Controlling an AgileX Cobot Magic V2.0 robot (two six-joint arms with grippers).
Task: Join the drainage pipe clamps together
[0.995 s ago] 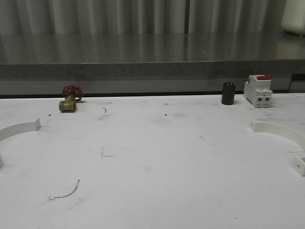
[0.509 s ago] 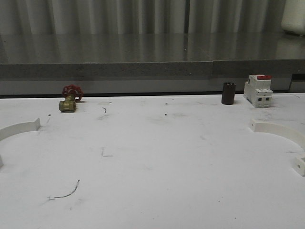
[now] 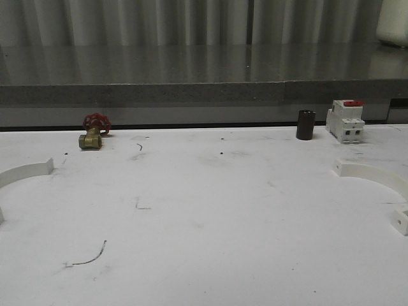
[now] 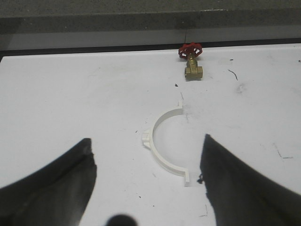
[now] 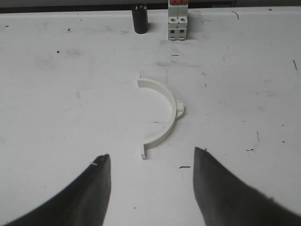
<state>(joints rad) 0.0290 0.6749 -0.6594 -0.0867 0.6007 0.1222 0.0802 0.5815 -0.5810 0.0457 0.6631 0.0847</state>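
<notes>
Two white half-ring drainage pipe clamps lie flat on the white table (image 3: 204, 217), far apart. One clamp (image 3: 25, 171) is at the left edge and the other clamp (image 3: 376, 176) at the right edge. The left wrist view has the left clamp (image 4: 157, 153) just ahead of my left gripper (image 4: 146, 139), which is open with nothing between its fingers. The right clamp (image 5: 173, 101) lies just beyond my right gripper (image 5: 151, 153), which is also open with nothing in it. Neither gripper touches a clamp.
A brass valve with a red handwheel (image 3: 94, 132) stands at the back left. A black cylinder (image 3: 305, 125) and a white breaker with a red top (image 3: 345, 120) stand at the back right. A grey ledge runs behind the table.
</notes>
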